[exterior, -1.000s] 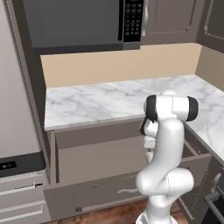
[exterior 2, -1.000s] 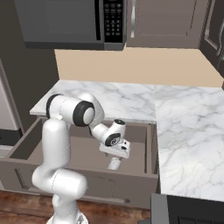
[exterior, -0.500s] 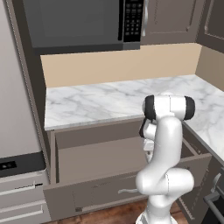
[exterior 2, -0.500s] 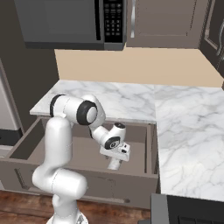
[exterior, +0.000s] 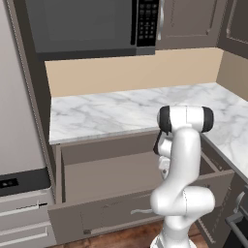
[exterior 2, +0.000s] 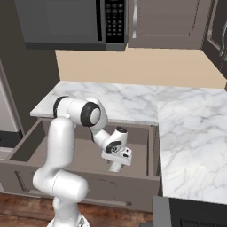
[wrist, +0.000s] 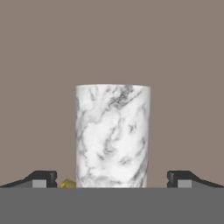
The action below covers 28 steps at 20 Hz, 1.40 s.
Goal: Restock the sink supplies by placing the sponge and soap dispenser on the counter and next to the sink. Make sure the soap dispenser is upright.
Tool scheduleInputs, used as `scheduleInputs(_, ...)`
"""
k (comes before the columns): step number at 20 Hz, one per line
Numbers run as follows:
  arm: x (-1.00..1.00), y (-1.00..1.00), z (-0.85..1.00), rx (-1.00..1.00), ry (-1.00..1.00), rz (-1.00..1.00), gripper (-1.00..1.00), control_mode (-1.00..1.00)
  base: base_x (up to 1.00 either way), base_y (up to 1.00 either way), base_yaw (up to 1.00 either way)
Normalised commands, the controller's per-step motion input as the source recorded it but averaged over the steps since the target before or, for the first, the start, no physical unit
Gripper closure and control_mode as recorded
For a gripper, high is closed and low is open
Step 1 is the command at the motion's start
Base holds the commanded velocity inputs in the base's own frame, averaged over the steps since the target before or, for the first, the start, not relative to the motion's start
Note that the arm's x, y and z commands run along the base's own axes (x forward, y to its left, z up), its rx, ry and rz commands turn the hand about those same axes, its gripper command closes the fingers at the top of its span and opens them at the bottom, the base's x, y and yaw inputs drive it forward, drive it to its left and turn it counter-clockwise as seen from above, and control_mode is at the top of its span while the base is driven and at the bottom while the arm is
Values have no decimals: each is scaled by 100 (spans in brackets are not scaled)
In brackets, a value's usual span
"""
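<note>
A white-and-grey marbled cylinder (wrist: 113,135), seemingly the soap dispenser's body, rests on the brown drawer floor straight ahead in the hand view; its pump head is not visible. My gripper (wrist: 112,181) is open, with its fingertips (wrist: 41,179) well apart on either side of the cylinder and not touching it. A small yellow bit (wrist: 68,184) beside the left fingertip may be the sponge; I cannot tell. From the right base view, the gripper (exterior 2: 116,166) points down inside the open drawer (exterior 2: 80,150). The marble counter (exterior 2: 128,99) runs above the drawer. The sink is out of view.
The open drawer (exterior: 111,174) juts out below the counter (exterior: 106,114), with its walls close around the hand. A microwave (exterior: 92,24) and upper cabinets hang above. A stove front (exterior: 19,184) stands at the lower right. The counter turns a corner at the right (exterior 2: 190,133).
The hand has sunk slightly deeper into the drawer. The jaws have stayed wide apart.
</note>
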Motion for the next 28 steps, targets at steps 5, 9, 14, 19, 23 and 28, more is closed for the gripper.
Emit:
scheduleInputs(5, 0, 0, -14, 0, 0, 0, -100, -100, 0, 0, 0)
scheduleInputs(9, 0, 0, -15, 0, 0, 0, -100, -100, 0, 0, 0)
scheduleInputs(14, 0, 0, -15, 0, 0, 0, -100, -100, 0, 0, 0)
scheduleInputs(19, 0, 0, -19, 0, 0, 0, -100, -100, 0, 0, 0)
scheduleInputs(23, 0, 0, -20, 0, 0, 0, -100, -100, 0, 0, 0)
scheduleInputs(28, 0, 0, -22, 0, 0, 0, -100, -100, 0, 0, 0)
